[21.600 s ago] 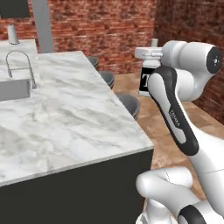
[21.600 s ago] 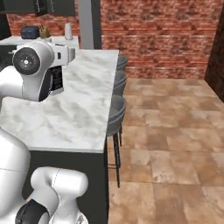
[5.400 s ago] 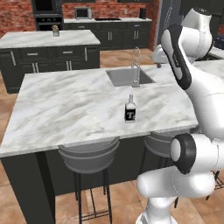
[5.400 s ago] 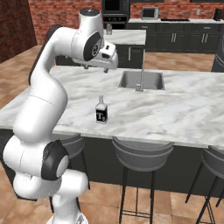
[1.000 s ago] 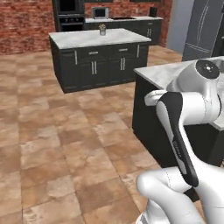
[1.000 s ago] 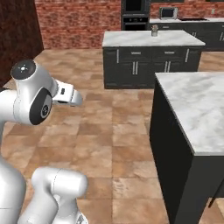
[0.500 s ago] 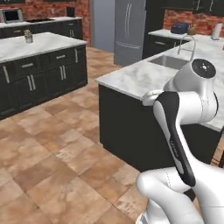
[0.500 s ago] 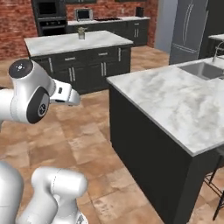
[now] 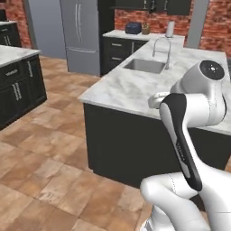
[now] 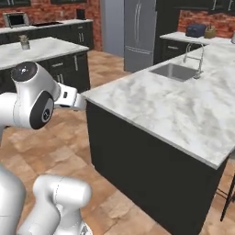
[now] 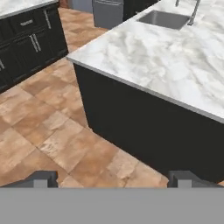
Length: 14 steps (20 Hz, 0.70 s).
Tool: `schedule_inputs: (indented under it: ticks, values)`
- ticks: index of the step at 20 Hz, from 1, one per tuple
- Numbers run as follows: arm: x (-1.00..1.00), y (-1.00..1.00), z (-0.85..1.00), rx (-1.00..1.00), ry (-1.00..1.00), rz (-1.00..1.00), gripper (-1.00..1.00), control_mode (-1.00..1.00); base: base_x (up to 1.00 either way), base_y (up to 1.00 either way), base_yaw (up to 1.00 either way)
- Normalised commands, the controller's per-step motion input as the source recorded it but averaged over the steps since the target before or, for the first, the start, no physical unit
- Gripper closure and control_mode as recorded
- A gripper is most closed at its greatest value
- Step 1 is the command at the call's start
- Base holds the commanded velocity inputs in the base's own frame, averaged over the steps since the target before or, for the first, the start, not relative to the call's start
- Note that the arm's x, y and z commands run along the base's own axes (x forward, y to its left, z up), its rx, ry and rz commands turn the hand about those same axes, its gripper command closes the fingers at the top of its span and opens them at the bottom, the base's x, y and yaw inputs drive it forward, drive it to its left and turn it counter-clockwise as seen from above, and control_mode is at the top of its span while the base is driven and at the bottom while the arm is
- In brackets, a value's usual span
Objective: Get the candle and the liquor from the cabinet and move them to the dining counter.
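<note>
Judging from the layout, the step in hand is a drive round the kitchen to reach the cabinet, with nothing carried. To do it well, the base should swing wide of the near corner of the marble table, whose dark side wall stands just ahead over the tiled floor. The arm is best kept folded close to the body, as it is now, so that nothing sweeps across the table top. The gripper hangs with its two tips spread wide and nothing between them, which suits the coming grasp: there is no need to close it on the way.

Where the candle and the liquor stand I cannot tell from here. The stretch of table that I can see is bare marble, with room for both well clear of the sink.

Counting from left to right in the right base view:
- One shorter marble top, with one small jar-like thing on it, too small to make out.
- One steel fridge with two doors.
- One long marble table.
- One inset sink.
- One curved faucet.

On the far worktop against the brick sit one dark box, one small brown thing beside it and one white roll.
</note>
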Motion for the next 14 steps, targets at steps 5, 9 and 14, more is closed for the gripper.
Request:
schedule_inputs:
  ticks: [5, 9, 14]
  values:
    - [0.0, 0.0, 0.0, 0.0, 0.0, 0.0, -1.0, 1.0, 0.64, 1.0, -0.37]
    - [0.0, 0.0, 0.0, 0.0, 0.0, 0.0, -1.0, 1.0, 0.42, 1.0, -0.33]
    - [0.0, 0.0, 0.0, 0.0, 0.0, 0.0, -1.0, 1.0, 0.33, 1.0, -0.32]
